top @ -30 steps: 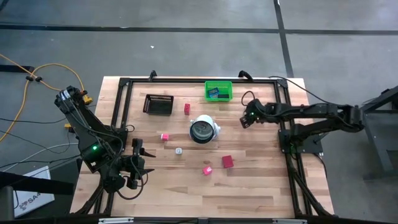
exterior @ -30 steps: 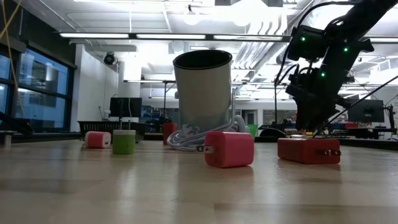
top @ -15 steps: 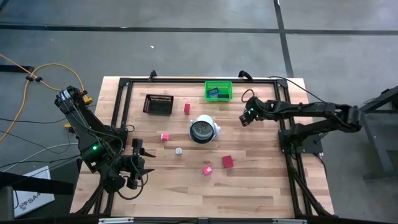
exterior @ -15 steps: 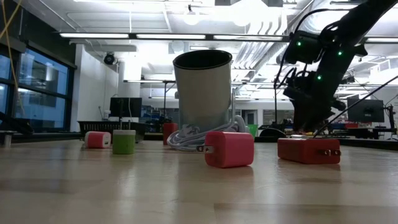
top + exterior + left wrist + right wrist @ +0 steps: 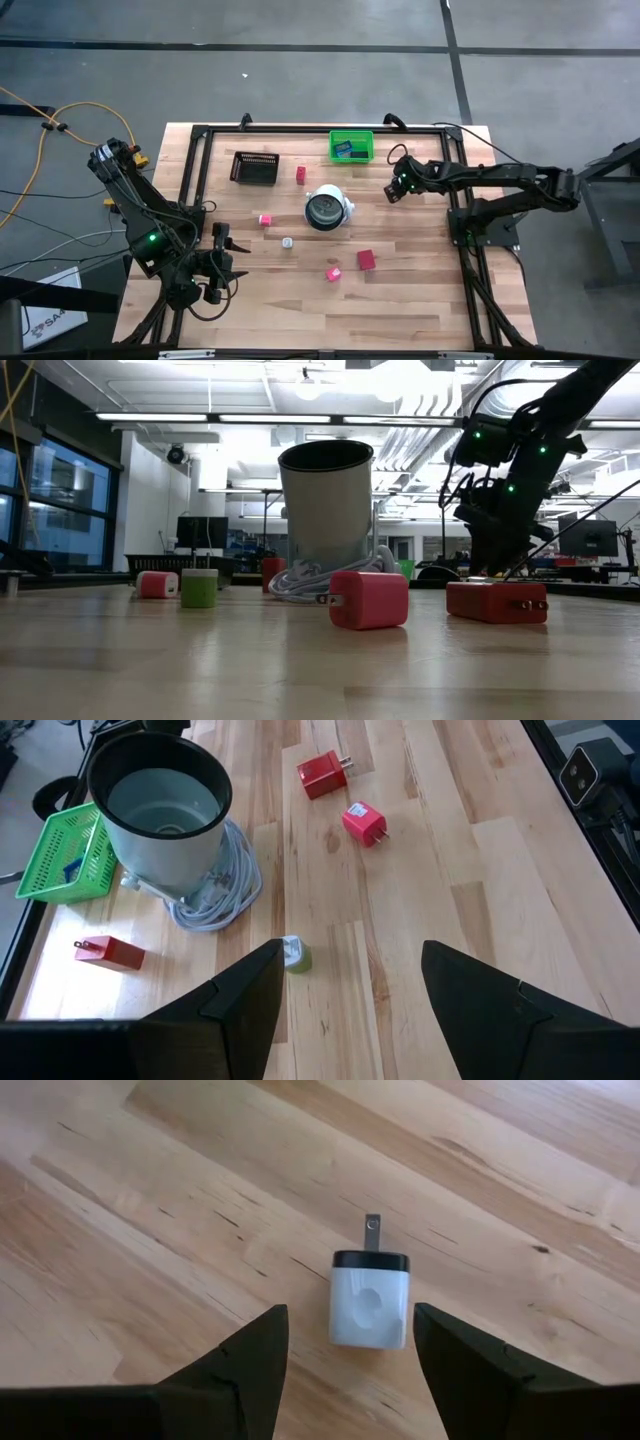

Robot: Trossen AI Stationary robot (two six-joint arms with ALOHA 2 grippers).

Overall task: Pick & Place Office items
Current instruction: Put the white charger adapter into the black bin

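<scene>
- The wooden counter (image 5: 420, 290) holds everything, with the small plugs spread out so each can be picked up alone.
- The grey cup (image 5: 165, 805) stands upright on a coiled white cable (image 5: 215, 890).
- The green basket (image 5: 351, 146) sits at the far edge and already holds blue pieces, probably the drop spot.
- The right gripper (image 5: 350, 1342) hangs over a white plug (image 5: 369, 1298), fingers open on each side, holding nothing.
- The left gripper (image 5: 350, 982) waits near its corner, open and empty.
- Two red plugs (image 5: 322, 774) lie well apart from it.

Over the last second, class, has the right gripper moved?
Yes. In the low view the right gripper has shifted slightly downward; its open fingers sit over a white charger.
</scene>
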